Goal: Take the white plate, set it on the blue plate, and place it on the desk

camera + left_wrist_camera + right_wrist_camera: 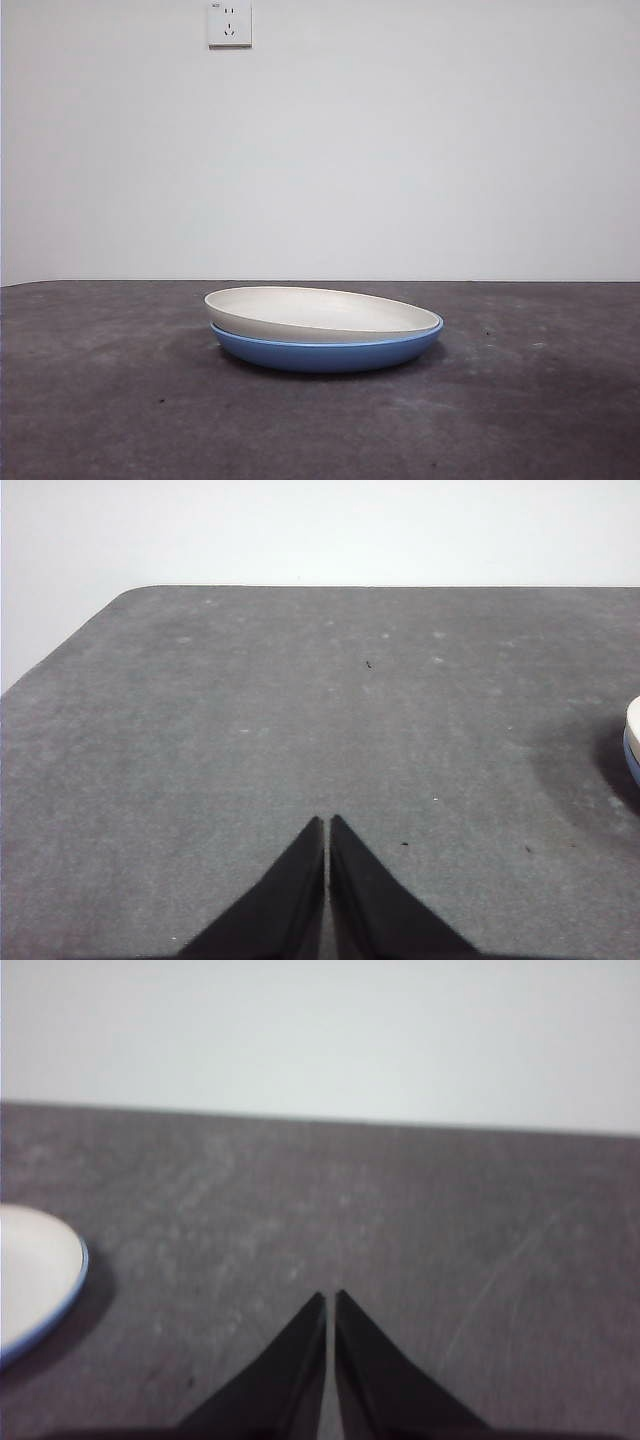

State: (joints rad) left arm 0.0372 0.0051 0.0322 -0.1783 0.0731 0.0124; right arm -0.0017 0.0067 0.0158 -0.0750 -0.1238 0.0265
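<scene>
Plates: you have two; one white plate [315,312] nested, slightly tilted, in one blue plate [325,355] on the desk [100,400]; round, rims up
Grippers: your left gripper [327,822] and right gripper [329,1297], jaws pressed together, apart from the plates

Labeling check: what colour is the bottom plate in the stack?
Medium blue; the blue plate shows best in the front view.

Front cam sits low, level w/ counter [100,400], facing wall, plates [325,330] close. Both wrist cams look down over own tools at bare counter; each catches plates' edge at frame side.
</scene>
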